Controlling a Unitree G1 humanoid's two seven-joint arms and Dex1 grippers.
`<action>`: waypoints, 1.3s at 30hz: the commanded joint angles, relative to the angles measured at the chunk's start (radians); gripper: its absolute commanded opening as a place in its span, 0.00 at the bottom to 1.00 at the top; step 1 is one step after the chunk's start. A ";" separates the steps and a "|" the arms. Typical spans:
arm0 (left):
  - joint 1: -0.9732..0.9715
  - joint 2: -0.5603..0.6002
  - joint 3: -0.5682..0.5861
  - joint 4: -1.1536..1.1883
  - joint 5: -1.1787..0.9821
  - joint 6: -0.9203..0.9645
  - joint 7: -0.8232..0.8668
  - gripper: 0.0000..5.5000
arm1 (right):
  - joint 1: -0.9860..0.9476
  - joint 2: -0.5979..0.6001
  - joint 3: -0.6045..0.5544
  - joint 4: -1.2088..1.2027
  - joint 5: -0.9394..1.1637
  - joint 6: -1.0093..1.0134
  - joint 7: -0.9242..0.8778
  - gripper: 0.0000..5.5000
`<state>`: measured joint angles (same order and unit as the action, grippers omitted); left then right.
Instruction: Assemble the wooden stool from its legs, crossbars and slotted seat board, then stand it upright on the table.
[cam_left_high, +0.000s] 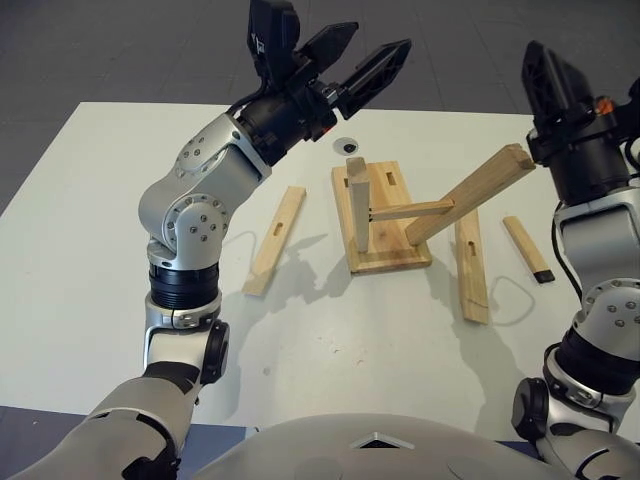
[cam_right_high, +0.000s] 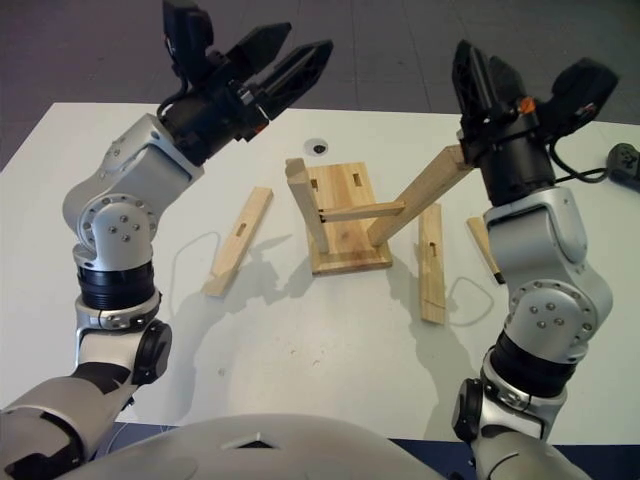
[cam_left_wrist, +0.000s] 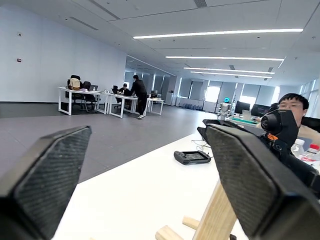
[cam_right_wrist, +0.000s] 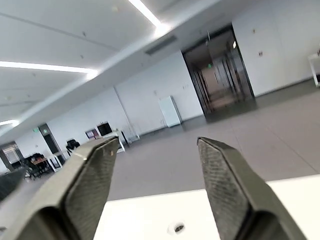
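"Left eye view: where was the stool?"
"Seat board (cam_left_high: 392, 258) lay flat. Upright leg (cam_left_high: 357, 200) stood on it, and crossbar (cam_left_high: 410, 211) reached a leaning leg (cam_left_high: 470, 192)."
"Right eye view?"
"Loose leg (cam_right_high: 240, 240) lay left of it, another leg (cam_right_high: 431, 262) right."
"Left wrist view?"
"Left gripper (cam_left_wrist: 150, 150) was wide, empty."
"Right wrist view?"
"Right gripper (cam_right_wrist: 157, 145) also. Leg fitting, I judged; next, seat the leaning leg."
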<state>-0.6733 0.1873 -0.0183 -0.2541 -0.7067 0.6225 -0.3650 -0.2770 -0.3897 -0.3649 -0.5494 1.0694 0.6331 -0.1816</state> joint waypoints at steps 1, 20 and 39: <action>0.013 -0.004 -0.059 -0.004 0.094 -0.050 -0.009 0.61 | -0.010 -0.013 0.021 0.024 -0.035 0.018 0.003 0.37; -0.139 -0.050 0.044 -0.009 0.150 -0.149 0.016 0.01 | -0.269 -0.107 -0.058 0.048 -0.032 0.000 -0.009 0.00; 0.371 0.094 -0.289 -0.101 0.255 -0.061 -0.129 0.01 | 0.433 0.037 0.071 -0.007 -0.153 -0.050 0.132 0.00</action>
<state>-0.4063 0.2550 -0.2303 -0.4141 -0.4907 0.4394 -0.5056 -0.0082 -0.4006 -0.3652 -0.6316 0.9342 0.4661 -0.0106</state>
